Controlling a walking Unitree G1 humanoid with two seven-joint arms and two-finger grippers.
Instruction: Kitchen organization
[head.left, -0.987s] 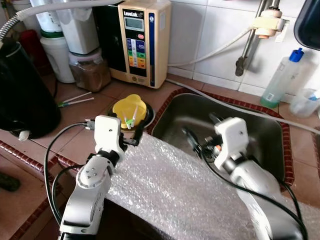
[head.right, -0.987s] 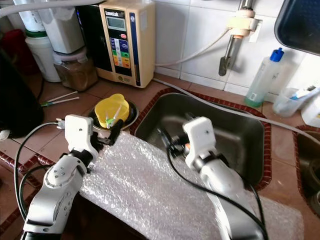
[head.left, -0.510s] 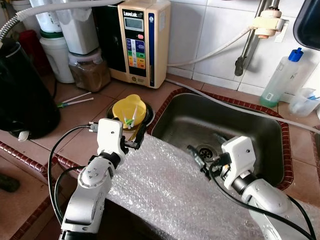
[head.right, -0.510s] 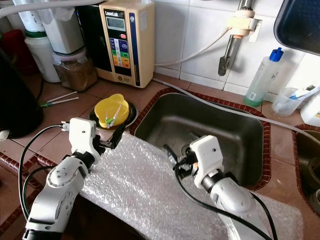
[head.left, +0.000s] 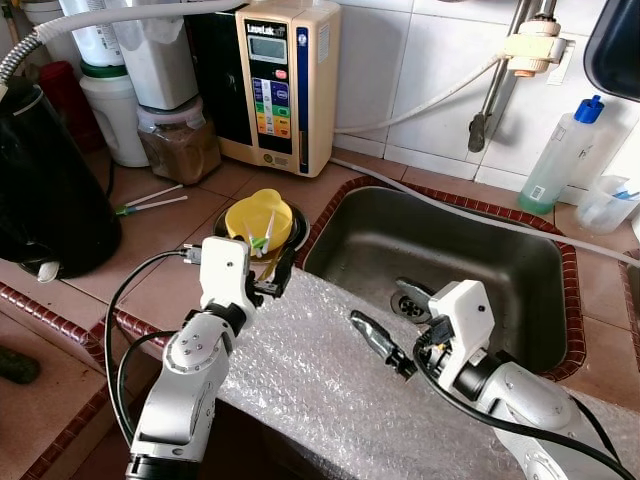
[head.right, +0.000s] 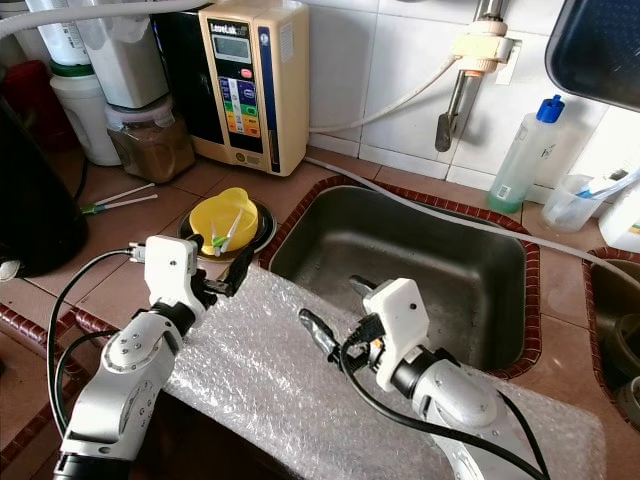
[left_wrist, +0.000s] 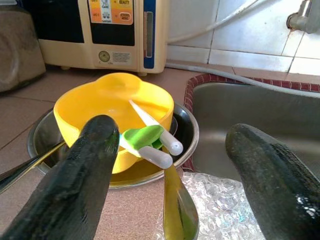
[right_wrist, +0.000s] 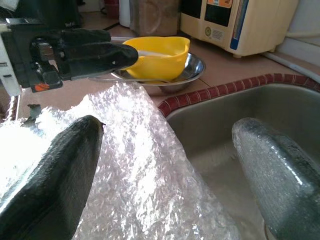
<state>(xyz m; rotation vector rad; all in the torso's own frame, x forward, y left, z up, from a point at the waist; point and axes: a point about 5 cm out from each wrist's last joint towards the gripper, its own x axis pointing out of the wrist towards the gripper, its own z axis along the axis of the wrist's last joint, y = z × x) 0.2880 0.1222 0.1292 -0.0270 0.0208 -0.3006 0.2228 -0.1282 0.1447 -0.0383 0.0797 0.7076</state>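
Both my grippers are gaping wide, gripping nothing: left gripper hovering over the bubble wrap's corner beside the yellow bowl. Right gripper is hanging over the bubble wrap's sink edge.

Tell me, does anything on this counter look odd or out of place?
Yes: a sheet of bubble wrap is draped over the counter's front edge, overlapping the sink rim. A yellow bowl holding utensils sits inside a steel dish.
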